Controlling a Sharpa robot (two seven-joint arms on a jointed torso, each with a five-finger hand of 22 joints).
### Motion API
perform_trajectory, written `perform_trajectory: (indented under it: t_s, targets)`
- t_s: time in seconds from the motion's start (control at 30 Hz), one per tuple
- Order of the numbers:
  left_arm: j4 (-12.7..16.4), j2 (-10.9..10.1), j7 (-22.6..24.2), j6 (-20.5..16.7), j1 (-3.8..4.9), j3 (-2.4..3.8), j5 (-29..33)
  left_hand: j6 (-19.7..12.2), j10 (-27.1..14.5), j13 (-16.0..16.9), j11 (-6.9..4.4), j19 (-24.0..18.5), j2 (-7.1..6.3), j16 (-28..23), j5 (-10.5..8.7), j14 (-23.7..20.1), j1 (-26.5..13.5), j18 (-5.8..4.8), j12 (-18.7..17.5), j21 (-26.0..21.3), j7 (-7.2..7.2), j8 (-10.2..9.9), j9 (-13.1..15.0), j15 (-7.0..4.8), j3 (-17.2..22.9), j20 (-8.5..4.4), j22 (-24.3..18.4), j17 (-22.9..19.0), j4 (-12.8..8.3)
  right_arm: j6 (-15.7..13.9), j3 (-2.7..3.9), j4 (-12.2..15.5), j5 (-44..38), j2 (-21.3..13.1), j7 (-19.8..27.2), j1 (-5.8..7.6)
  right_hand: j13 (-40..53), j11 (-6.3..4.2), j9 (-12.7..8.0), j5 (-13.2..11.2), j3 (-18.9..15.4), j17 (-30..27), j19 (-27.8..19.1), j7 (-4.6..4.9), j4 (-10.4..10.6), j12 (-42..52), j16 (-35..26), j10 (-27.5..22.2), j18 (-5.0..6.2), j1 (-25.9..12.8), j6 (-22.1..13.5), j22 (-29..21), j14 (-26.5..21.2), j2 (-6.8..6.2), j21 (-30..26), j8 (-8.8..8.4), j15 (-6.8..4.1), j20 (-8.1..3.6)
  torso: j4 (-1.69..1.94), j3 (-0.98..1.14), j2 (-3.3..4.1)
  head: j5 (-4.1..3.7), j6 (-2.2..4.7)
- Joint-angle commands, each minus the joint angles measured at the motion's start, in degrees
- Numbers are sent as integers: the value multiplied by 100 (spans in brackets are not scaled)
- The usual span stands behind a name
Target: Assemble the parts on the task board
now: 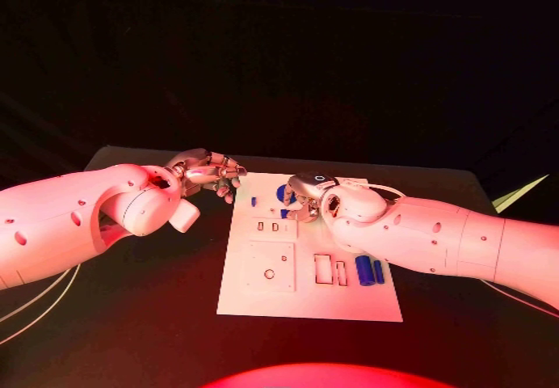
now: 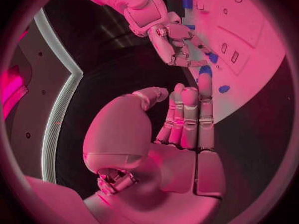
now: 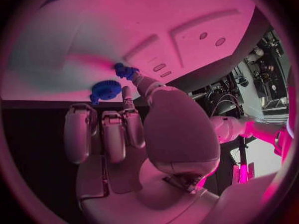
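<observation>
both hands empty, fingers apart, at task board far edge.

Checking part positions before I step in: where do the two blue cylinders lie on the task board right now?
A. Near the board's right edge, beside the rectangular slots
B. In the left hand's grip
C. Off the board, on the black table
A. In the head view the two blue cylinders lie side by side on the task board, just right of the rectangular slots, untouched by either hand.
</observation>
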Motion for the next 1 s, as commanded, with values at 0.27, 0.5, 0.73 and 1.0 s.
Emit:
perform_trajectory:
  t_s: [0.27, 0.5, 0.73, 1.0]
  targets:
    - [5, 11, 3, 6, 6, 5, 6, -52, -83, -63, 7, 50, -39, -83, 45, -21, 62, -10, -38, -53, 38, 70, -54, 4, -231, 31, -53, -54, 54, 83, -1, -68, -76, 80, -80, -3, 1054, -26, 64, 64, 144, 1573, 198, 13, -90, 110, 78, 415, -199, -48, 26, 795, 646, -3, 120, -68, -34, -3, 11, -7, 9, -30, 8]
    - [11, 11, 2, 8, 6, 5, 6, -57, -84, -68, 9, 53, -43, -80, 44, -19, 61, -11, -38, -57, 40, 70, -57, 4, -237, 31, -56, -53, 57, 44, -1, -110, -109, 126, -131, -3, 1055, -26, 64, 64, 144, 1573, 199, 14, -91, 111, 78, 415, -200, -48, 26, 796, 646, -4, 121, -69, -34, -3, 11, -12, 9, -28, 2]
    - [12, 19, 2, 12, 6, 5, 6, -57, -84, -68, 9, 53, -43, -80, 44, -19, 61, -11, -38, -57, 40, 70, -57, 4, -237, 31, -56, -53, 57, 84, -2, -172, -117, 199, -137, -11, 1058, -25, 64, 64, 146, 1573, 200, 15, -93, 114, 78, 417, -200, -48, 26, 800, 646, -8, 124, -70, -34, -3, 15, -10, 15, -24, -7]
    - [24, 12, -4, 15, 7, 5, 6, -57, -84, -68, 9, 53, -43, -80, 44, -19, 61, -11, -38, -57, 40, 70, -57, 4, -237, 31, -56, -53, 57, 199, -6, -239, -134, 247, -143, -31, 1059, -25, 64, 66, 157, 1573, 196, 16, -93, 113, 78, 417, -199, -46, 30, 796, 646, -2, 119, -72, -34, -3, 11, -10, 16, -15, -24]
